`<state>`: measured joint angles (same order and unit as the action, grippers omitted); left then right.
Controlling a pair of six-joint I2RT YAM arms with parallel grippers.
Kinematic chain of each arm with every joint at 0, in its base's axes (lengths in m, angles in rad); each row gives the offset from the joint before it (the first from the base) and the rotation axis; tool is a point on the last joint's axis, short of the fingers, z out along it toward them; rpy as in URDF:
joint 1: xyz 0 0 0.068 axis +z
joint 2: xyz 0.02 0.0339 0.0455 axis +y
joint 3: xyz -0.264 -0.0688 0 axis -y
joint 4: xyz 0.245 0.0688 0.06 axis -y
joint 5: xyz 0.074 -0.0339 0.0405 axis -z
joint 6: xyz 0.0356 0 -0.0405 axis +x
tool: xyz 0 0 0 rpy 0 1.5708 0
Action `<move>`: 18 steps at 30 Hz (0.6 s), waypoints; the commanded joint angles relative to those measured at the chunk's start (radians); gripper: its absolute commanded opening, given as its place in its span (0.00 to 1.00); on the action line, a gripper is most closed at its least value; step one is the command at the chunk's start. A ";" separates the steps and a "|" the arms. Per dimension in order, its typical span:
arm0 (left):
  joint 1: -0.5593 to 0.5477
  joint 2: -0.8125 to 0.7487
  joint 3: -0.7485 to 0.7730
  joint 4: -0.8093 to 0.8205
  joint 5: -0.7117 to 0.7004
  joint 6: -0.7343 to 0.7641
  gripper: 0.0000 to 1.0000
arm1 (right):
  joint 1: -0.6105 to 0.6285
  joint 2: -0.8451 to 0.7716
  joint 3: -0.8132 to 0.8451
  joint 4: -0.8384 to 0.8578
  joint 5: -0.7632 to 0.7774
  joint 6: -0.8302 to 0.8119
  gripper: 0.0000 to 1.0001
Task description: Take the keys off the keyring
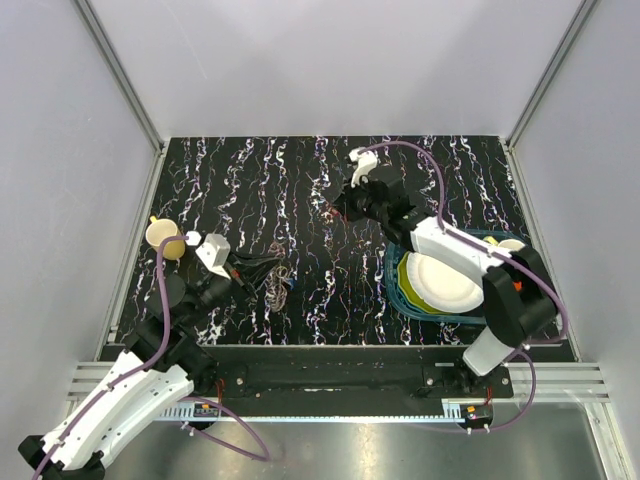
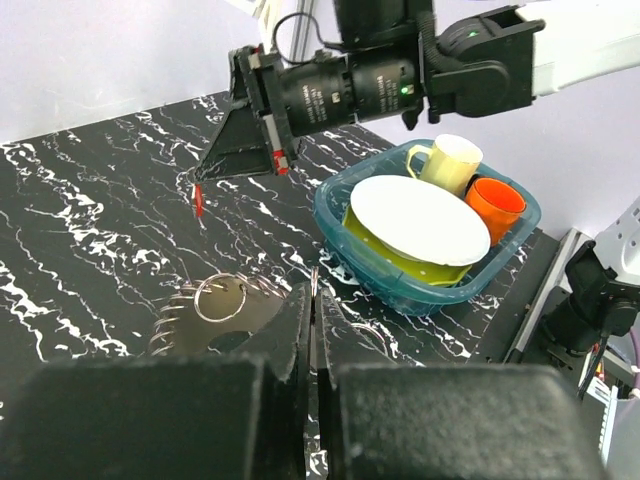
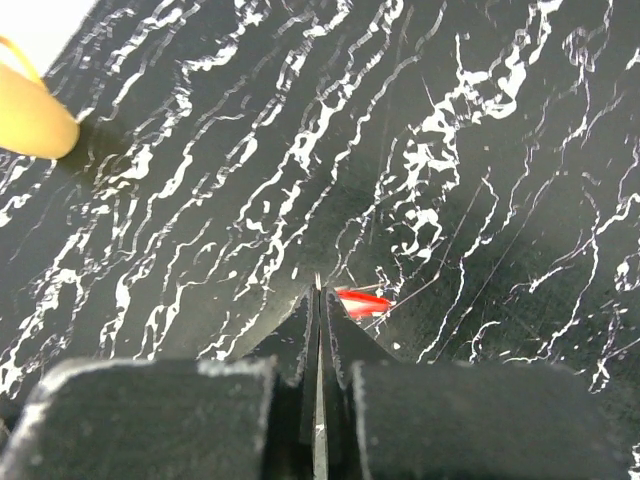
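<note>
While our right gripper [image 3: 318, 296] pinches the red key [image 3: 362, 302] in closed tips, well apart from the keyring [image 2: 215, 300] held in our left gripper [image 2: 312, 296], its fingers pressed together, we should lower the key gently, releasing only once it rests on the table [image 1: 450, 165].

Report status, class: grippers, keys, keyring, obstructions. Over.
Left gripper shut on keyring. Right gripper shut on red key, away from keyring. Blue key visible. Dish tub off right, not obstructing.
</note>
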<state>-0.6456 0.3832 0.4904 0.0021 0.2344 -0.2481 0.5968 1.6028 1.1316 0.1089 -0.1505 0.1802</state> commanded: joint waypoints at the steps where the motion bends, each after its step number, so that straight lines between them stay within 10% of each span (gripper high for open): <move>1: 0.004 -0.015 0.060 0.032 -0.049 0.023 0.00 | -0.022 0.095 0.050 0.087 0.006 0.085 0.00; 18: 0.004 0.094 0.080 0.001 -0.150 -0.008 0.00 | -0.063 0.316 0.155 0.018 0.046 0.071 0.16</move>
<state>-0.6456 0.4587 0.5140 -0.0399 0.1604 -0.2375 0.5373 1.9579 1.2396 0.1284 -0.1497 0.2684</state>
